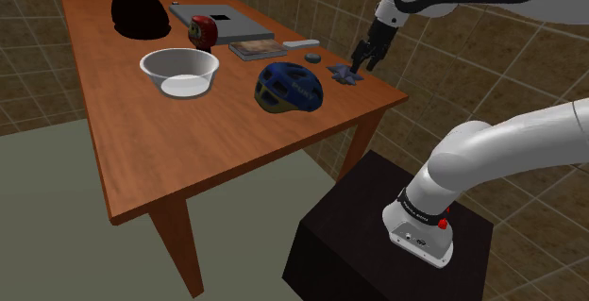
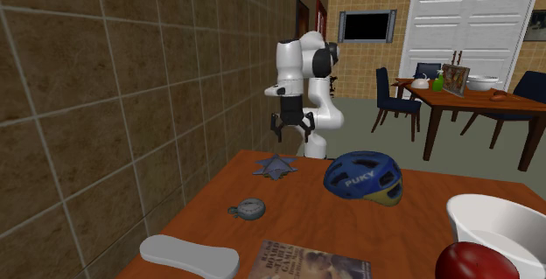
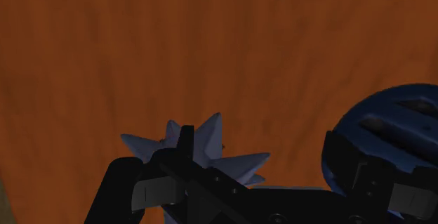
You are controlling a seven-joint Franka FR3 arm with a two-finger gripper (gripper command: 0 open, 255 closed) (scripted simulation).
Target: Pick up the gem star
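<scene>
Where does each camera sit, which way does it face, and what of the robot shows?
Shoulder view: beside and behind the stand, looking down across the table; the white arm reaches to the hand by the gem star.
Second exterior view: low over the table's far end, facing the robot; arm and hand stand beyond the gem star.
Wrist view: on the hand, looking down at the gem star; open black fingers show.
Shared: gem star and blue helmet in all three.

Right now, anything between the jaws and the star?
Nothing. The second exterior view shows the open jaws above the star with an empty gap between them; the helmet sits off to that view's right.
</scene>
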